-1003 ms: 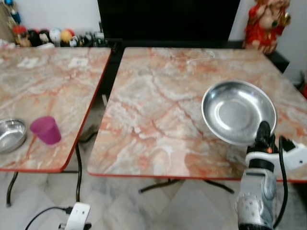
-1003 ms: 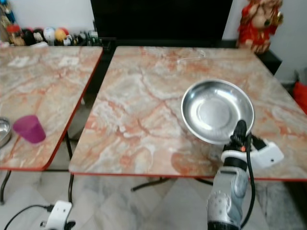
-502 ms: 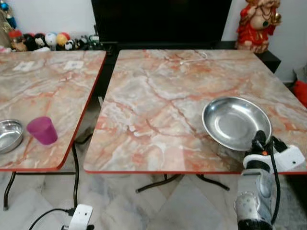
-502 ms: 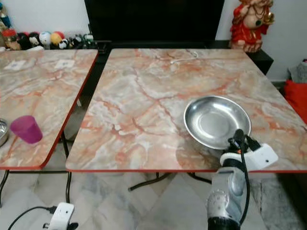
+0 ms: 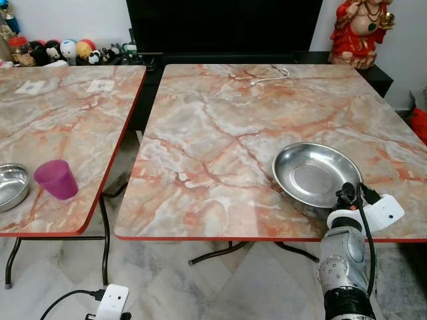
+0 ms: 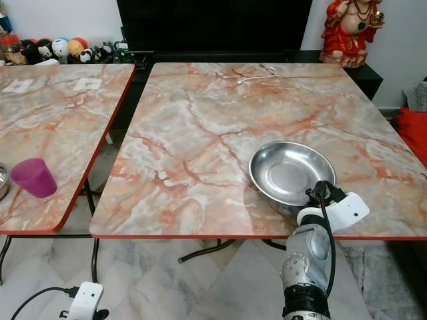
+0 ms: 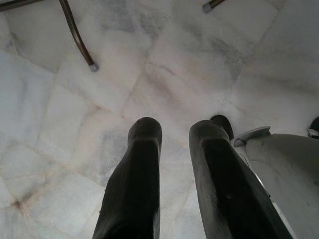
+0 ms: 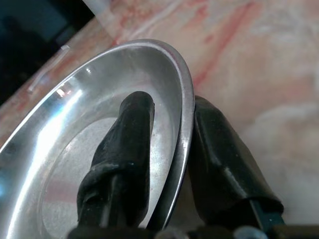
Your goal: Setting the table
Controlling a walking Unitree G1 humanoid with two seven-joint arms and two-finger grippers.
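You have two marble tabletops: the right-hand tabletop (image 5: 220, 120) carries one steel plate (image 5: 310, 172), and the other tabletop (image 5: 60, 120) holds one purple cup (image 5: 56, 179) and one steel bowl (image 5: 12, 185) near its front edge. Your right hand (image 8: 167, 124) is clamped on the plate's near rim, one finger (image 8: 124, 149) inside, one outside, close to the tabletop's front edge, with open marble beyond. Your left hand (image 7: 172, 144) hangs slightly parted over the floor (image 7: 75, 124), holding nothing.

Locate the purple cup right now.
In the left eye view the purple cup stands upright on the left table, near its front edge, just right of a steel bowl, apart from it.
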